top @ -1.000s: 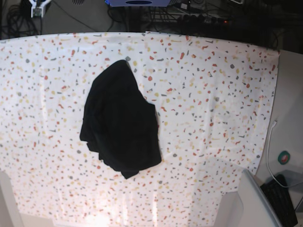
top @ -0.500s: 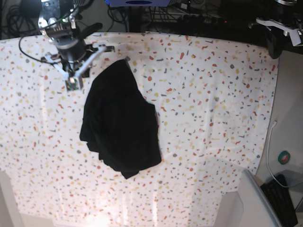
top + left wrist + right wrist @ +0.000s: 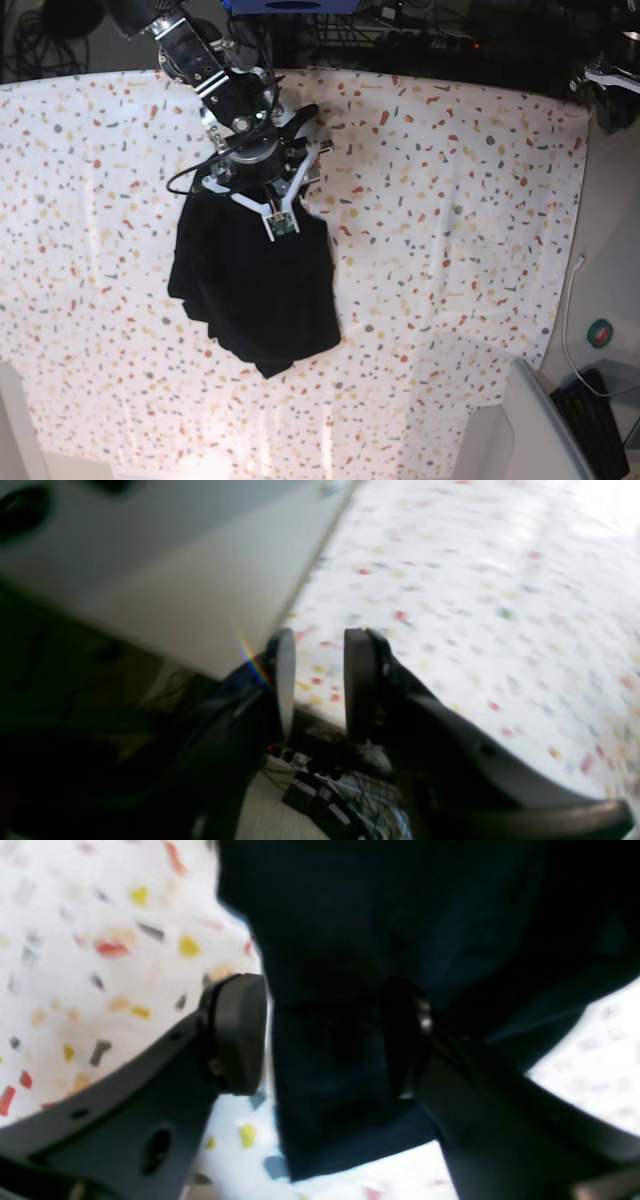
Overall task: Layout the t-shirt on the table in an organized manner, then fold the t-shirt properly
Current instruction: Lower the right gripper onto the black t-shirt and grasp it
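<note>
The black t-shirt (image 3: 255, 290) lies crumpled in a heap left of centre on the speckled table (image 3: 450, 200). My right gripper (image 3: 265, 195) hangs over the heap's far end. In the right wrist view it (image 3: 322, 1040) is open, its two dark fingers straddling a fold of the t-shirt (image 3: 380, 915) above the table (image 3: 75, 940); I cannot tell whether they touch the cloth. My left gripper (image 3: 608, 78) is at the table's far right corner. In the left wrist view it (image 3: 320, 680) stands slightly open and empty over the edge of the table (image 3: 475, 580).
A plain grey-white surface (image 3: 610, 250) beside the table's right edge carries a white cable (image 3: 566, 330), a teal round thing (image 3: 600, 332) and a keyboard (image 3: 595, 420). Dark cables and gear run behind the table's far edge (image 3: 420, 35). A wire bundle (image 3: 325, 800) hangs below the left gripper.
The right arm came in from the far left corner to above the t-shirt's far end and its jaws opened. The left gripper's jaws parted a little, and that arm shifted toward the right edge.
</note>
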Controlling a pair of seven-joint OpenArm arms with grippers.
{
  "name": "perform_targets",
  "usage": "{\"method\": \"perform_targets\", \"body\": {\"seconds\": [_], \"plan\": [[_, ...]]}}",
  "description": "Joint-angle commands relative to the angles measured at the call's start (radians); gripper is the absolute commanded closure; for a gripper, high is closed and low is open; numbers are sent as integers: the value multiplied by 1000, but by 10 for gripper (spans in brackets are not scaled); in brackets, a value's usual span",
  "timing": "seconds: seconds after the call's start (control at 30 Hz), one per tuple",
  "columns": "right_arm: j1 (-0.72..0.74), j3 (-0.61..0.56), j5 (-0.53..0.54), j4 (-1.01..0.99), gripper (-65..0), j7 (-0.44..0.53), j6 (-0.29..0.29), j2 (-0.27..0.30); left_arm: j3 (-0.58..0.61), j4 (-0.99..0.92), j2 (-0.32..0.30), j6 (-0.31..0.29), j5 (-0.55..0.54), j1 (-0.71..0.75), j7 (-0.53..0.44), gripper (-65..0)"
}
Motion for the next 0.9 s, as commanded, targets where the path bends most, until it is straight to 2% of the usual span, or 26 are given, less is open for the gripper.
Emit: {"method": "perform_targets", "body": {"seconds": [0.0,0.1,0.27,0.57,0.6,0.67,0.7,0.73,0.87], "plan": [[22,-17,-7,-6,-365,26,-34,-9,-10,4,-7,-24,-6,3,-16,-158],[41,-72,-7,-39,-366,42,-85,-9,-10,-29,-7,-74,-6,-6,-16,-158],[86,-146,-7,-62,-366,39,-125,-10,-10,-63,-7,-74,-6,-23,-16,-158],[163,-152,-7,-203,-347,42,-135,-33,-10,-63,-7,-74,-3,-25,-16,-158],[163,-152,-7,-201,-306,44,-135,-33,-10,-63,-7,-74,-3,-25,-16,-158],[155,-152,-7,-175,-153,67,-135,-32,-10,-63,-9,-74,-3,-25,-16,-158],[141,-152,-7,-154,-50,79,-135,-30,-10,-63,-11,-74,-3,-25,-16,-158],[132,-152,-7,-132,0,84,-135,-30,-10,-63,-11,-74,-3,-25,-16,-158],[94,-150,-7,-49,0,84,-134,-27,-10,-63,-11,-74,-3,-25,-16,-158]]}}
